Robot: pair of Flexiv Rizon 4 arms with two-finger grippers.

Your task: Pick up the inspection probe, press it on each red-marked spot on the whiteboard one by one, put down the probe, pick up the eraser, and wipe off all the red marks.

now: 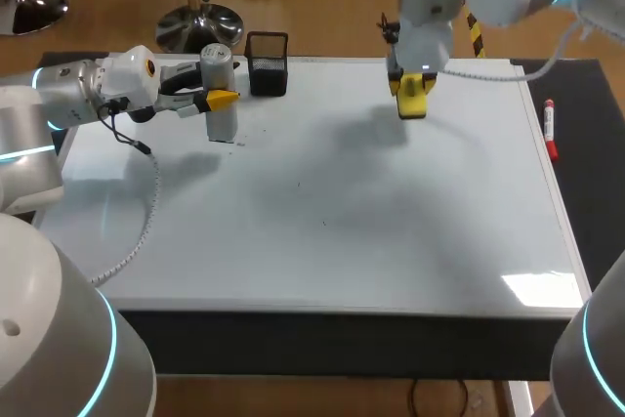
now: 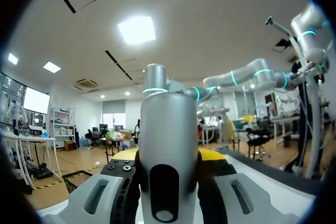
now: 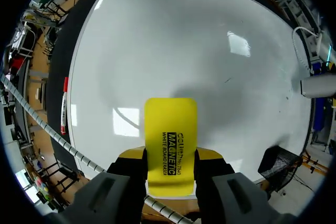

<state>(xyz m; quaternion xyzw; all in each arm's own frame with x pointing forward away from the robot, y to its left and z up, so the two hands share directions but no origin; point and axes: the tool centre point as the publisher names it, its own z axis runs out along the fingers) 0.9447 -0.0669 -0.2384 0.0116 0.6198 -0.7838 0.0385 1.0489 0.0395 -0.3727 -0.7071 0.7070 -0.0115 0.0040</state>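
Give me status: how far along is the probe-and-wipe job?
No red marks show on the whiteboard, so wiping looks done. Right pincer holds the yellow eraser at the board's far edge. Left pincer grips the inspection probe, upright. Remaining: setting both down.

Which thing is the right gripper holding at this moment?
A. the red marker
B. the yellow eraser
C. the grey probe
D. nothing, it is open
B: in the right wrist view both fingers of the right gripper press on the yellow eraser from two sides, while the grey probe is in the left gripper and the red marker lies beside the whiteboard.
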